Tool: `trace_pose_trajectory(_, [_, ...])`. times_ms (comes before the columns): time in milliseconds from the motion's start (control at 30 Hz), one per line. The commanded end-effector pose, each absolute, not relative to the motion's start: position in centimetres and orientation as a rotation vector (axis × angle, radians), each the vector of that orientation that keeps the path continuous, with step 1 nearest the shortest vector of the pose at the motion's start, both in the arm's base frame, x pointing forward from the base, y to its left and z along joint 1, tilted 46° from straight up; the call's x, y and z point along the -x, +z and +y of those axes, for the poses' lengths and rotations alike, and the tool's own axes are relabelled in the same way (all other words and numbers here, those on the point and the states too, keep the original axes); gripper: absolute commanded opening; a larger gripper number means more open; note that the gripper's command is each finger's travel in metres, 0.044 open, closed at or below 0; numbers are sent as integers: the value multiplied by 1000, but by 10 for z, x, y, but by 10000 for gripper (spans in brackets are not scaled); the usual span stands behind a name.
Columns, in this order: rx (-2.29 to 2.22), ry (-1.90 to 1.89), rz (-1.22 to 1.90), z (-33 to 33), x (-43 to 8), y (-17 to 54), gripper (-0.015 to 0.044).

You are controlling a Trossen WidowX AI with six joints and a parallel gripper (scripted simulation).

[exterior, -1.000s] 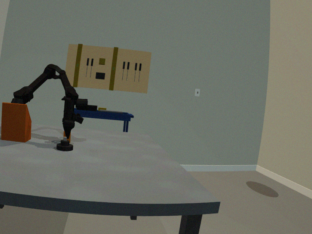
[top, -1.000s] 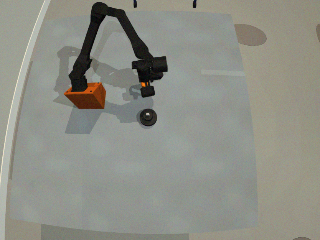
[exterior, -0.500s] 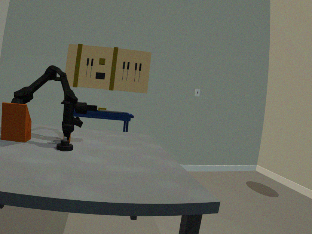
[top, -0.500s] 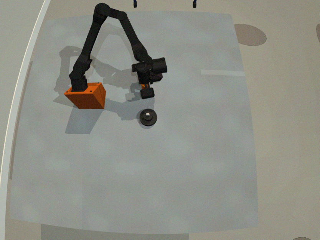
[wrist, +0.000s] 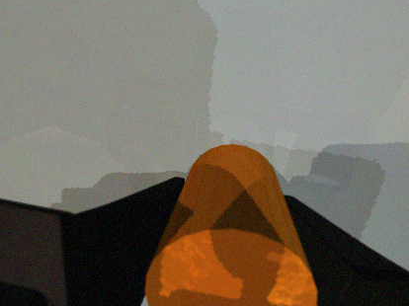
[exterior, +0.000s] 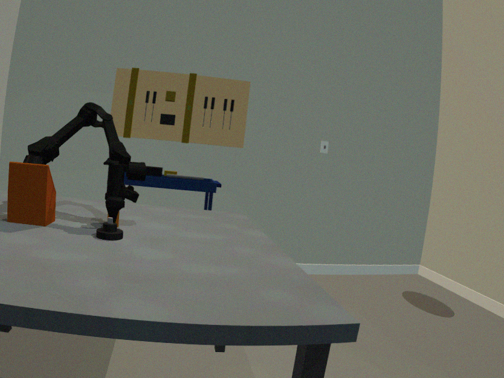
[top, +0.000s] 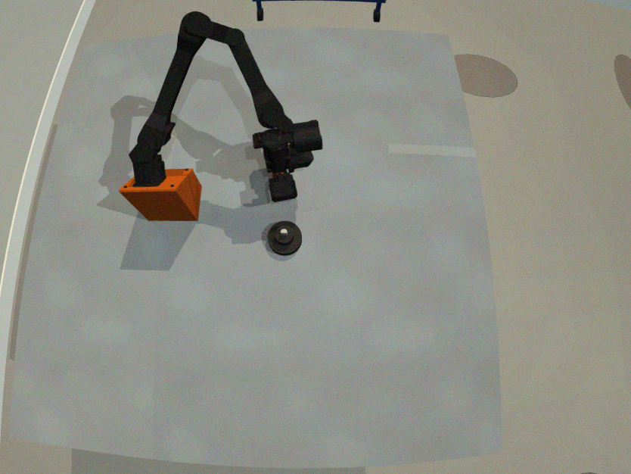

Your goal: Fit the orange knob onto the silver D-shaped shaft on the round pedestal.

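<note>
The orange knob (exterior: 117,220) (wrist: 232,267) stands upright on the table, its underside and hole hidden. My gripper (wrist: 231,196) (exterior: 114,218) points down around it and is shut on it, with one black finger against each side in the wrist view. In the top view the gripper covers nearly all of the knob. The black round pedestal (top: 295,245) (exterior: 109,235) stands close beside the gripper, nearer the front of the table. Its silver shaft (top: 284,232) (exterior: 110,220) points up, with nothing on it. I cannot make out which way the shaft's flat side faces.
The orange block (top: 173,203) (exterior: 27,193) under the arm's base stands at the left on the grey table (top: 326,326) (exterior: 174,284). A blue bench (exterior: 174,183) and a tool board (exterior: 231,89) are in the background, beyond the table.
</note>
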State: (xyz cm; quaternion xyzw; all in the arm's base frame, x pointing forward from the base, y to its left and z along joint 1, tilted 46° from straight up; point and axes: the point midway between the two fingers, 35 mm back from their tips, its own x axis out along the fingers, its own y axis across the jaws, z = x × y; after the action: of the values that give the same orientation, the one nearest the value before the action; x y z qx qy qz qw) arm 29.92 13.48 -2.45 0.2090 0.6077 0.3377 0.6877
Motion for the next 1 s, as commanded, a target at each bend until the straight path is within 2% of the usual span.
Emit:
trace_pose_trajectory(0, [-468,751,1361,132,-301,-23,59])
trace_pose_trajectory(67, [-465,748,1362,125,-304,-16,6])
trace_pose_trajectory(100, [-464,747,1362,120,-306,-12,0])
trace_pose_trajectory(733, [-464,747,1362,41,-313,75,0])
trace_pose_trajectory(967, [-460,742,1363,39,-312,78,0])
